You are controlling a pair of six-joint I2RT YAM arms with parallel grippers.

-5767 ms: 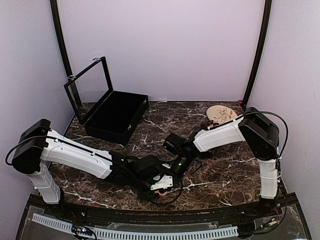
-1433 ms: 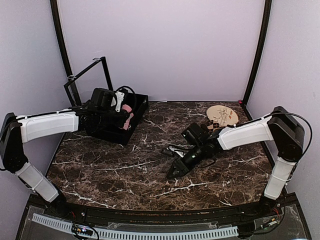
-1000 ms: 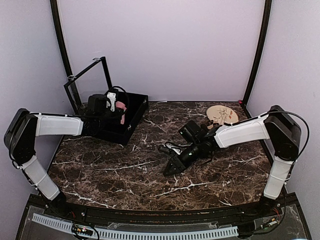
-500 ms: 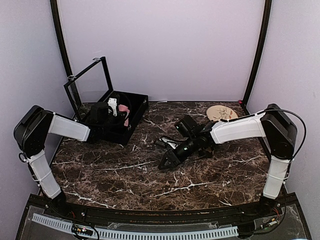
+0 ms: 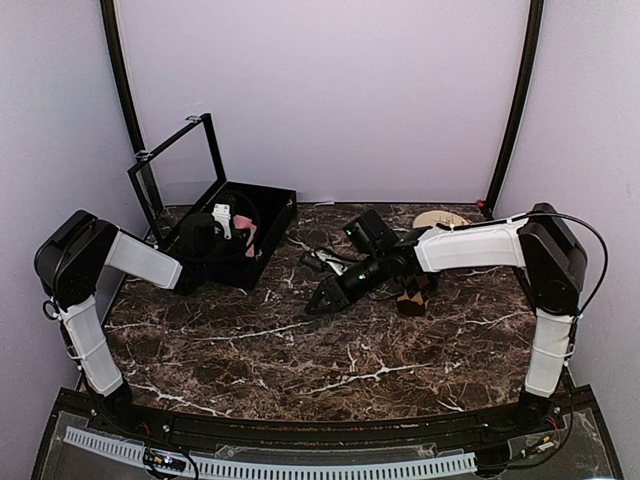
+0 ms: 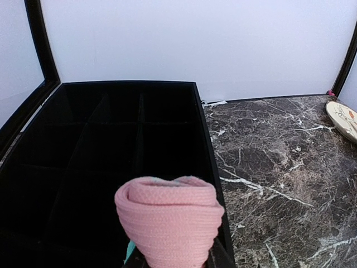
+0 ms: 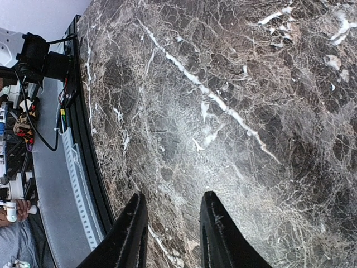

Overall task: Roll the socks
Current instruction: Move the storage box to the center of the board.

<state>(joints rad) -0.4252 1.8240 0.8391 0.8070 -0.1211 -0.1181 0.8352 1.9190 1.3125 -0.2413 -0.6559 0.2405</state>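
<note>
My left gripper (image 5: 234, 226) is shut on the pink sock (image 6: 168, 222), which is rolled into a tight bundle with a bit of pale green at its lower left. The roll hangs over the near right part of the open black box (image 6: 111, 134), close to its right wall. The black argyle sock (image 5: 411, 296) lies as a dark lump with tan marks on the marble, just on the near side of my right forearm. Out over bare marble at mid-table, my right gripper (image 5: 318, 300) points left and is open with nothing between its fingers (image 7: 131, 231).
The black box (image 5: 262, 250) has inner dividers and a raised glass lid (image 5: 172, 165) at the back left. A round tan plate (image 5: 442, 217) sits at the back right, partly behind the right arm. The table's near edge and cable rail (image 7: 67, 167) show in the right wrist view.
The right gripper has swung left and farther back across the table, uncovering the black sock. The left gripper has drawn back and risen higher over the box with the pink roll.
</note>
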